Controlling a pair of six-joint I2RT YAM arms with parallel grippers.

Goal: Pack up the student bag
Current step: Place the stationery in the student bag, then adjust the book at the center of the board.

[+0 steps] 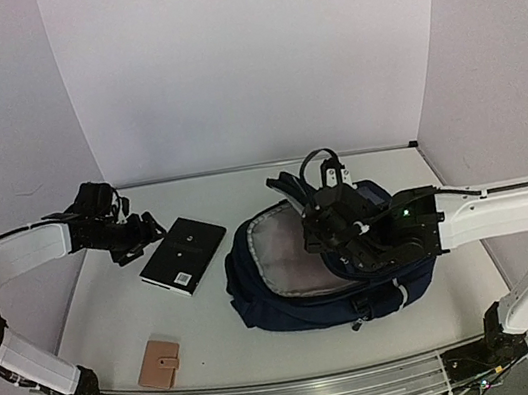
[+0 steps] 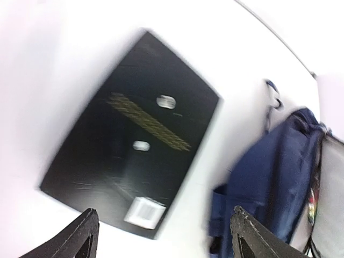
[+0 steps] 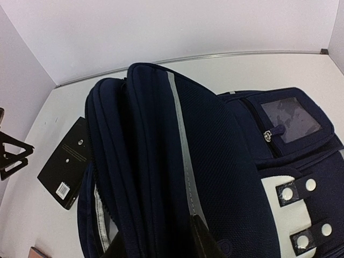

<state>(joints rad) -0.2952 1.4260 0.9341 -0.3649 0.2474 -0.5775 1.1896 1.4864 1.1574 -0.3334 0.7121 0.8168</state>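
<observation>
One book [image 1: 184, 255] lies just right of the left gripper [image 1: 138, 234], its long axis slanting far-right to near-left, with the bag [image 1: 258, 285] to its right. The left gripper's jaws are wide apart and empty. The right gripper [image 3: 159, 244] straddles the bag's fabric, but I cannot tell if it clamps.

One student bag [image 1: 332, 267] — navy, lying right of the table's [image 1: 268, 344] centre, its main mouth gaping toward the left edge. Right gripper [image 1: 328, 225] hanging over its far rim. Black book [image 1: 184, 255] lying flat just left of the bag, left gripper [image 1: 145, 231] hovering beside its far-left corner. Tan wallet [image 1: 159, 364] — sitting near the near-left corner.
</observation>
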